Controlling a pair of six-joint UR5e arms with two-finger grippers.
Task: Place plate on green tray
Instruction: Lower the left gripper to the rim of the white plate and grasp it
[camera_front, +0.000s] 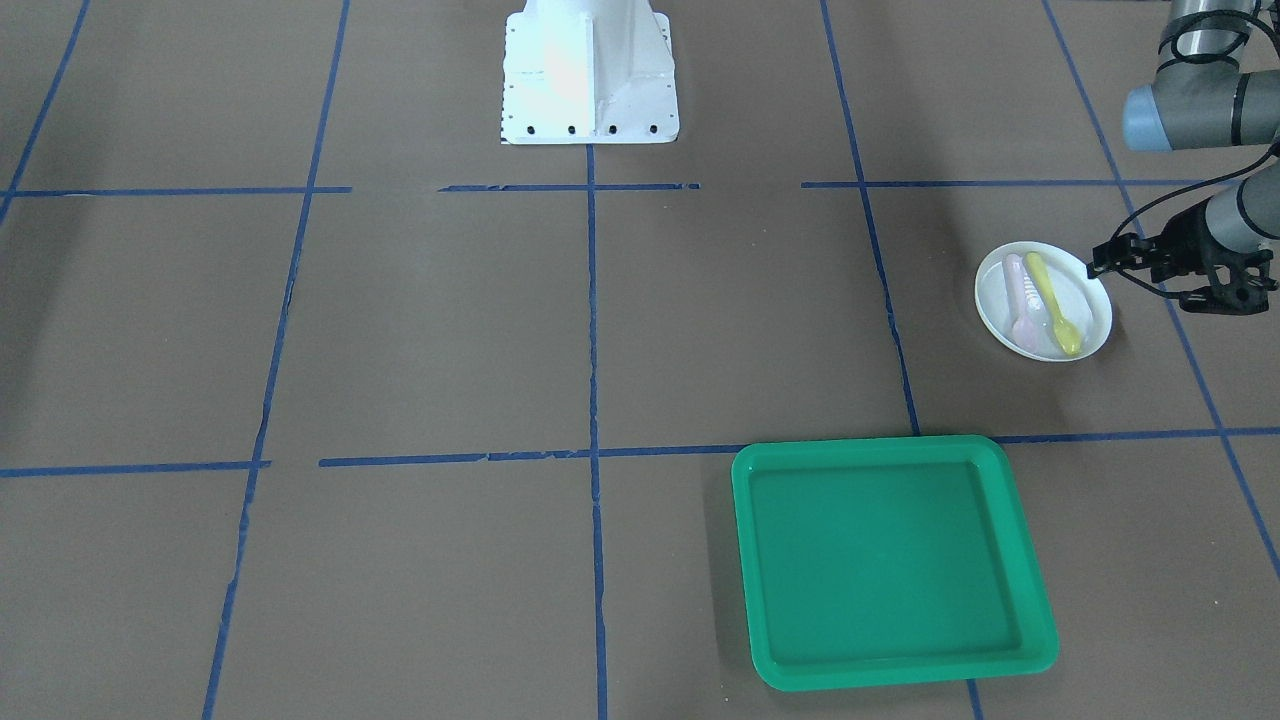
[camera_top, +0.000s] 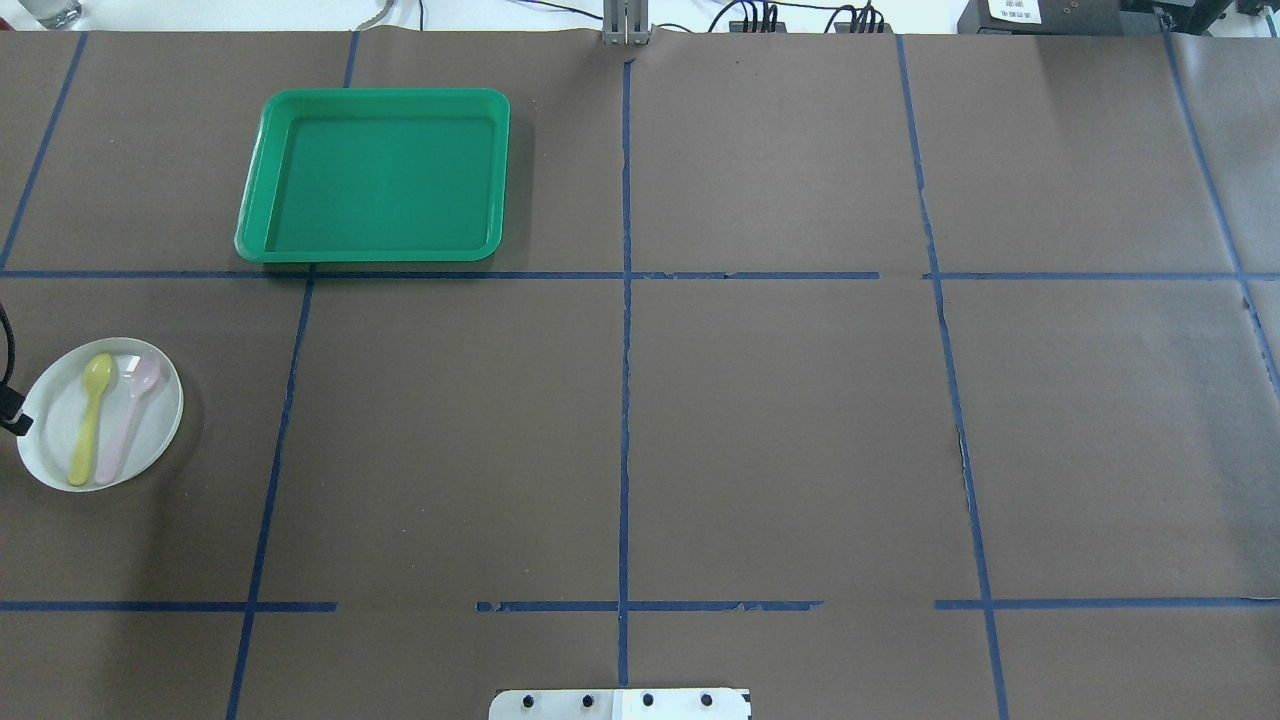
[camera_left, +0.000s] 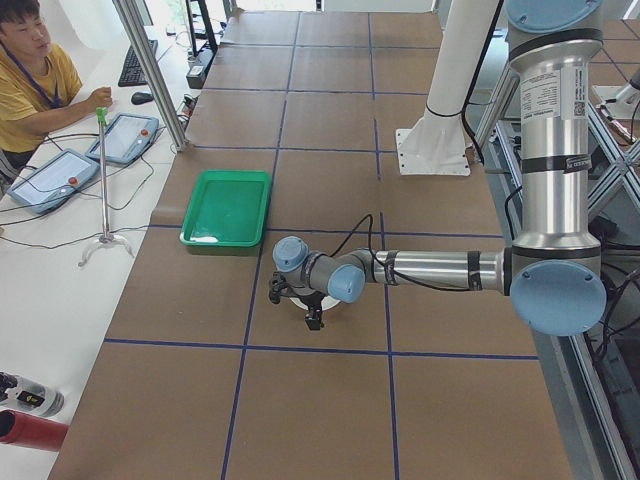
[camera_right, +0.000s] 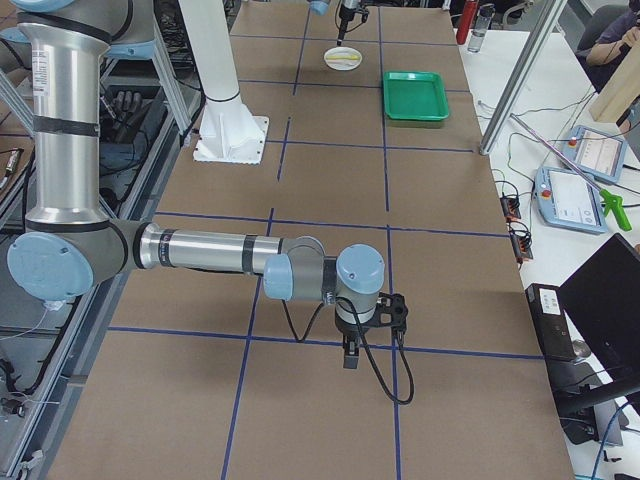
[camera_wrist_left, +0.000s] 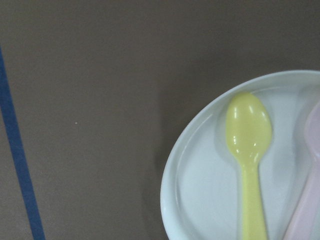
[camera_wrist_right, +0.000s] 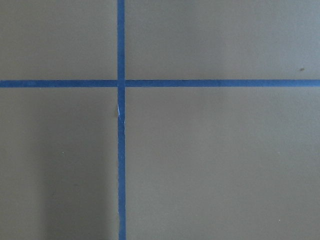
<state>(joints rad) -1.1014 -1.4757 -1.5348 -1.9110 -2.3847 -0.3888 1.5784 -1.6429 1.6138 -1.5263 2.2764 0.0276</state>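
The small white plate (camera_front: 1085, 325) lies on the brown table at the robot's left, holding a yellow spoon (camera_front: 1055, 305) and a pink spoon (camera_front: 1022, 305). It also shows in the overhead view (camera_top: 50, 440) and the left wrist view (camera_wrist_left: 200, 200). The green tray (camera_front: 890, 560) lies empty, farther out from the robot (camera_top: 380, 175). My left gripper (camera_front: 1165, 280) hangs low at the plate's outer edge, open, with one finger at the rim. My right gripper (camera_right: 350, 345) shows only in the exterior right view, low over bare table, and it is open.
The robot's white base (camera_front: 590, 75) stands at the table's middle back. Blue tape lines grid the brown surface. An operator (camera_left: 35, 70) sits beyond the table's far edge, with tablets (camera_left: 50, 178) and a stand (camera_left: 103, 180) near the tray.
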